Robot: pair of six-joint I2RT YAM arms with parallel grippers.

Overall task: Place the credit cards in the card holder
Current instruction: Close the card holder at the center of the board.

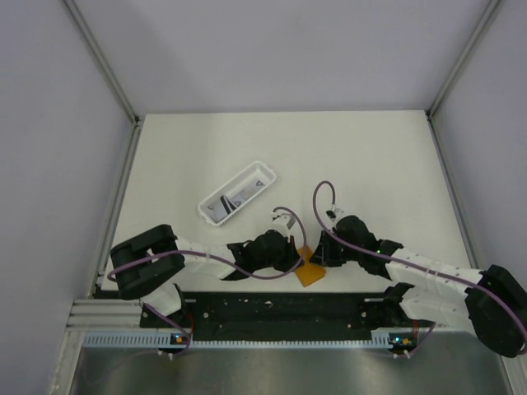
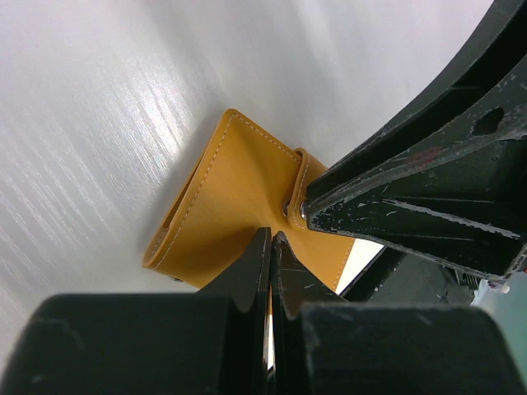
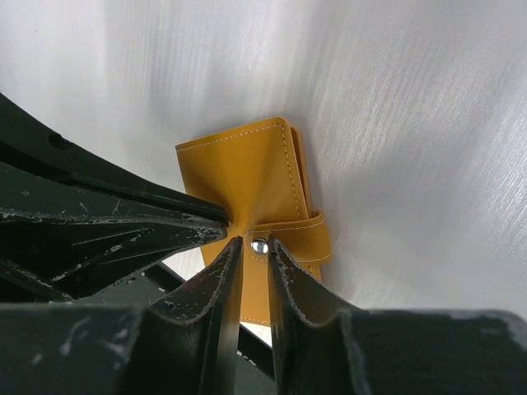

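Note:
The orange-tan card holder (image 1: 310, 274) lies near the table's front edge, between the two arms. My left gripper (image 2: 272, 237) is shut on one leaf of the card holder (image 2: 235, 193), which puckers at the pinch. My right gripper (image 3: 251, 243) is closed narrowly on the holder's strap (image 3: 300, 234), with the silver snap (image 3: 259, 245) showing between its jaws. In the top view the left gripper (image 1: 295, 255) and the right gripper (image 1: 315, 255) meet over the holder. Credit cards (image 1: 237, 197), pale with dark markings, lie in the white tray.
The long white tray (image 1: 265, 171) sits slanted behind the grippers, left of centre. A black rail (image 1: 280, 306) runs along the table's front edge just below the holder. White walls enclose the table on three sides.

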